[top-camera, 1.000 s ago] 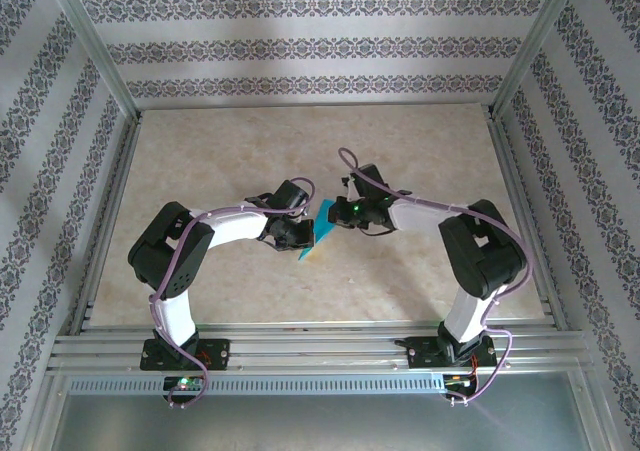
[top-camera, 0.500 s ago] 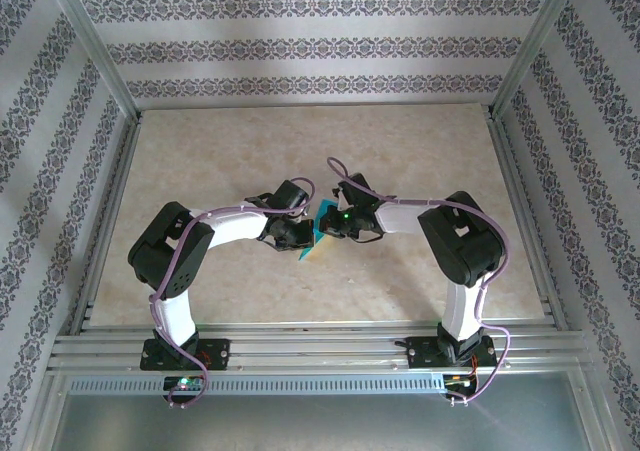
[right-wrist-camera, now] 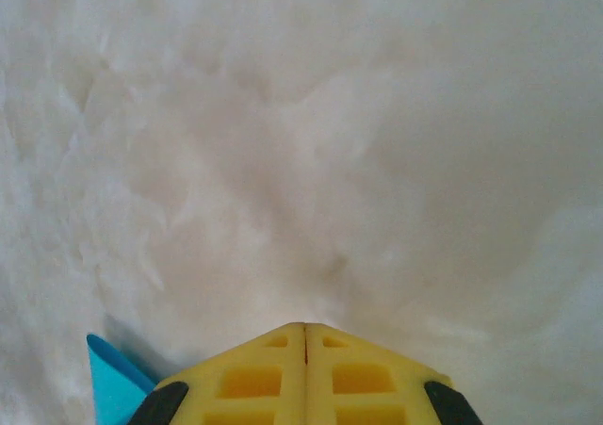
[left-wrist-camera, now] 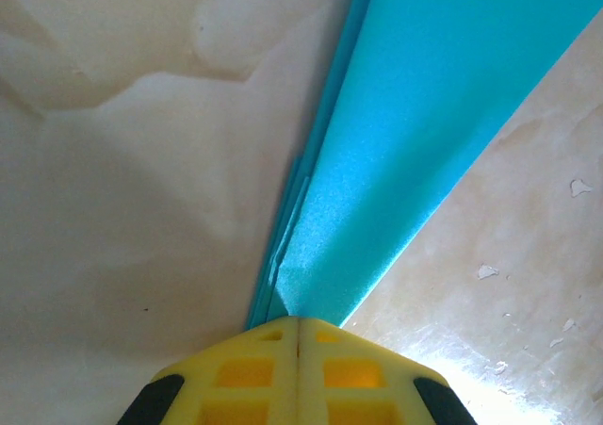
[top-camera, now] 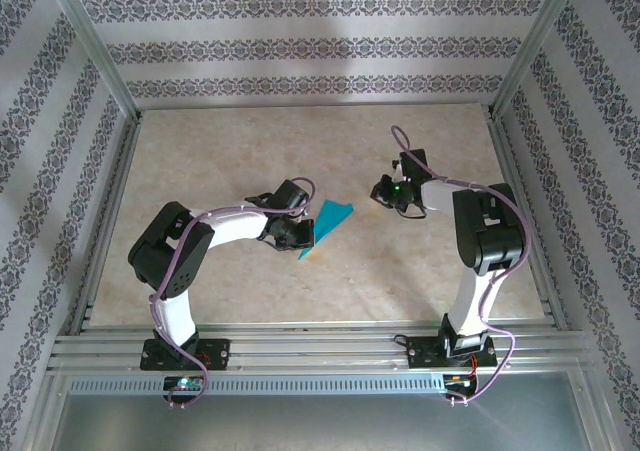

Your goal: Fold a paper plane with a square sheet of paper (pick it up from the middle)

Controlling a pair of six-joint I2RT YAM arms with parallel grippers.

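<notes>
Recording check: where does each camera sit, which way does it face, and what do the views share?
Top external: above and behind the bases, looking down at the table; left arm and right arm show whole.
Left wrist: on that wrist, looking along shut yellow jaws pinching the teal paper at its narrow end.
Right wrist: on that wrist, facing the tabletop past shut jaws.
Shared: all three show the teal paper.
</notes>
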